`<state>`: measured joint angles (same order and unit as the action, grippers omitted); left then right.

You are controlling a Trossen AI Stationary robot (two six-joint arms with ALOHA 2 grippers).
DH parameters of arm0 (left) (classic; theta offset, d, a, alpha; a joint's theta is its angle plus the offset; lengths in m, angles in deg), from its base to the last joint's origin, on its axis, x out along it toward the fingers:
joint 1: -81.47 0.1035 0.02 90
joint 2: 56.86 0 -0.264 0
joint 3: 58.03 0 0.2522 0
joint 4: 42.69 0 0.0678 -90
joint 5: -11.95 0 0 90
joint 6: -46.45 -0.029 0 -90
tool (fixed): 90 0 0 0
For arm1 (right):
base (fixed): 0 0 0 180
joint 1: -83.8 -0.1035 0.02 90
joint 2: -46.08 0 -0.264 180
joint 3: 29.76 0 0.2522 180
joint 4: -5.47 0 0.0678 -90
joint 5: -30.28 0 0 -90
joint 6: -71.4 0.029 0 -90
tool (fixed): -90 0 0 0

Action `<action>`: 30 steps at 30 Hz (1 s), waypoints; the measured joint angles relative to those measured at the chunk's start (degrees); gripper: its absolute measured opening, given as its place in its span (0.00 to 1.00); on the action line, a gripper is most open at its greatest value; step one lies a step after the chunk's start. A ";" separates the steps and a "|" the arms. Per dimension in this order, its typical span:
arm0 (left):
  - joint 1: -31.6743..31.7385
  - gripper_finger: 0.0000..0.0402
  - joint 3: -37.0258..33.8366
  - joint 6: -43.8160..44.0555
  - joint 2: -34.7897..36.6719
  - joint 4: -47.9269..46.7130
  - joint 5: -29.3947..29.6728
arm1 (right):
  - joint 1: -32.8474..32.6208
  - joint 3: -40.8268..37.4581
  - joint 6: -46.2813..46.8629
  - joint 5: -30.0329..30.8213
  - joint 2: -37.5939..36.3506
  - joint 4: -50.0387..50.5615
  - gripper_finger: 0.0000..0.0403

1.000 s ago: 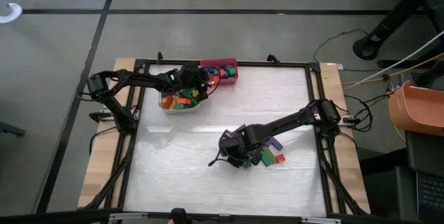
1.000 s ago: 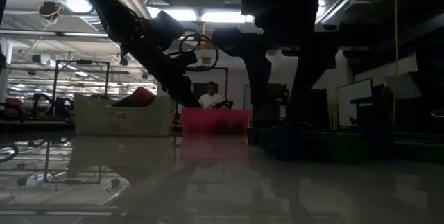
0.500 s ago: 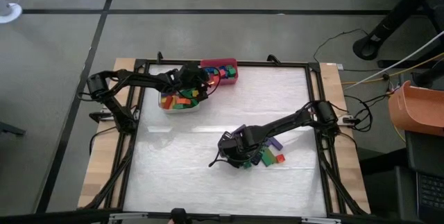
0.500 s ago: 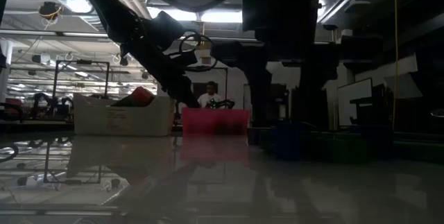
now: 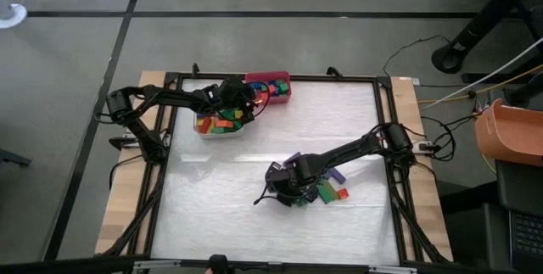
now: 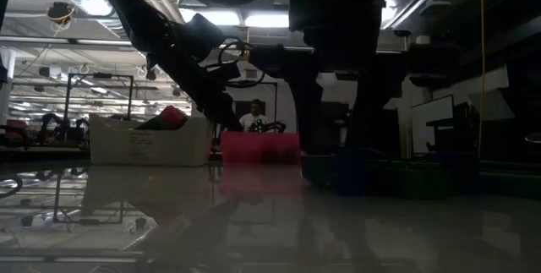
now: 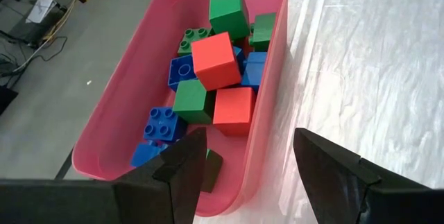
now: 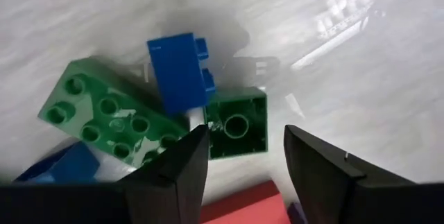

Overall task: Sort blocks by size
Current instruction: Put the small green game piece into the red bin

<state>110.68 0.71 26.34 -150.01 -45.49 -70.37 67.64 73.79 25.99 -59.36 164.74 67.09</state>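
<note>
Directly beneath the right gripper (image 8: 239, 161), whose fingers stand partly open, a small green block (image 8: 236, 123) lies upturned on the glossy white tabletop (image 8: 361, 78), touching an upright blue block (image 8: 178, 71) and a long green bar (image 8: 104, 116) slanting off to one side. This arm is nearer; the left gripper (image 7: 239, 165), also open and empty, hovers above the red bin (image 7: 267, 123) of squarish blocks, well apart.

Industrial lab, ceiling ducts (image 6: 93, 2), strip lights (image 6: 254, 19), concrete floor (image 5: 68, 53)
</note>
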 joint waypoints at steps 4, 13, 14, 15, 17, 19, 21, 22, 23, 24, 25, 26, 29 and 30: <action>0.00 0.51 -0.01 -0.01 0.00 -0.02 0.00 | 0.00 0.05 0.06 -1.28 1.00 -0.95 0.47; 0.00 0.51 -0.01 0.09 0.00 -0.45 0.00 | 0.02 0.03 0.07 -1.49 2.39 -4.02 0.46; 0.02 0.51 -0.01 0.00 0.00 -0.50 0.00 | 0.02 0.03 0.07 -1.49 2.44 -4.25 0.46; 0.02 0.51 -0.01 -0.03 0.00 -0.46 0.00 | 0.02 0.03 0.07 -1.59 2.47 -4.69 0.45; 0.00 0.51 -0.01 0.01 0.00 -0.50 0.00 | 0.07 0.03 0.11 -2.95 2.47 -5.38 0.42; 0.01 0.51 -0.01 -0.01 0.00 -0.48 0.00 | 0.07 0.03 0.17 -3.55 2.47 -5.64 0.38; 0.02 0.51 -0.01 -0.04 0.00 -0.48 0.00 | 0.07 0.03 0.63 -4.16 2.47 -6.63 0.34; 0.01 0.51 -0.01 -0.02 0.00 -0.47 0.00 | 0.07 0.03 1.27 -4.83 2.47 -6.90 0.31; 0.00 0.51 -0.01 0.03 0.00 -0.48 0.00 | 0.07 0.03 1.69 -5.49 2.47 -7.22 0.29; 0.00 0.51 -0.01 0.03 0.00 -0.48 0.00 | 0.07 0.03 2.08 -5.99 2.47 -7.61 0.27; 0.00 0.51 -0.01 0.03 0.00 -0.48 0.00 | 0.07 0.03 2.16 -6.05 2.47 -7.81 0.25; 0.00 0.51 -0.01 0.07 0.00 -0.48 0.00 | 0.07 0.03 2.18 -6.02 2.47 -7.91 0.23; 0.02 0.51 -0.01 0.12 0.01 -0.49 0.01 | 0.07 0.07 2.29 -5.99 2.47 -8.26 0.21; 0.02 0.51 -0.01 0.10 0.12 -0.56 0.01 | 0.08 0.07 2.29 -5.84 2.47 -8.52 0.21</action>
<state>110.70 0.70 26.44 -149.89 -46.05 -70.36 67.71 73.86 28.29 -65.20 167.20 58.57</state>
